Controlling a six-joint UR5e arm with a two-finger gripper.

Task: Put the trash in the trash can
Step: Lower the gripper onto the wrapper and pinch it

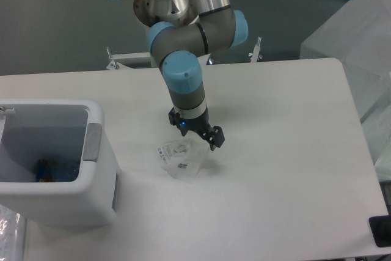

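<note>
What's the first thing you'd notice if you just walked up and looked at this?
The big grey and blue robot arm reaching down over the middle of the white table, its gripper open just above a crumpled clear wrapper. Next, the white trash can at the left edge, with something blue lying at its bottom.

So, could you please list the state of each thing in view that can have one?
gripper: open, fingers spread, right above the wrapper.
crumpled wrapper: lying on the table, not gripped, outside the bin.
trash can: upright, open-topped, something bluish lying at its bottom.
</note>
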